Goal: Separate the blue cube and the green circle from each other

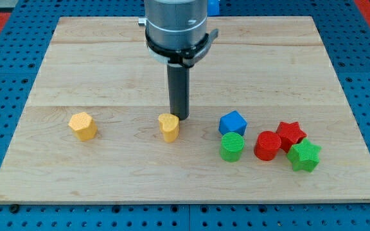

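The blue cube sits on the wooden board right of centre, just below the view's mid-height. The green circle lies just below it, touching or nearly touching it. My tip is left of the blue cube, with a gap between them. The tip stands right at the upper right edge of a yellow heart-shaped block.
A yellow hexagon block lies at the left. A red cylinder, a red star and a green star cluster right of the green circle. A blue object shows behind the arm at the view's top.
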You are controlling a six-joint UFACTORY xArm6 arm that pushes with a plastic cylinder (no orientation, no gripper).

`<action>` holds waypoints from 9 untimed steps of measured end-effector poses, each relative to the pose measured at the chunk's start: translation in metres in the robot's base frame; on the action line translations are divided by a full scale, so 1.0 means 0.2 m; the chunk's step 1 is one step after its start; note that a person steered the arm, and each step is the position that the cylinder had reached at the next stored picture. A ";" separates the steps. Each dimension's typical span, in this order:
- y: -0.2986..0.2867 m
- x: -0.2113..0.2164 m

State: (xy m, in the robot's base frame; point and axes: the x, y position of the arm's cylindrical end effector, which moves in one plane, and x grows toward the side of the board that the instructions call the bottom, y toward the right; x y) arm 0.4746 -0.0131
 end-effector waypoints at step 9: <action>0.38 0.25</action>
State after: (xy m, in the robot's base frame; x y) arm 0.5237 0.0635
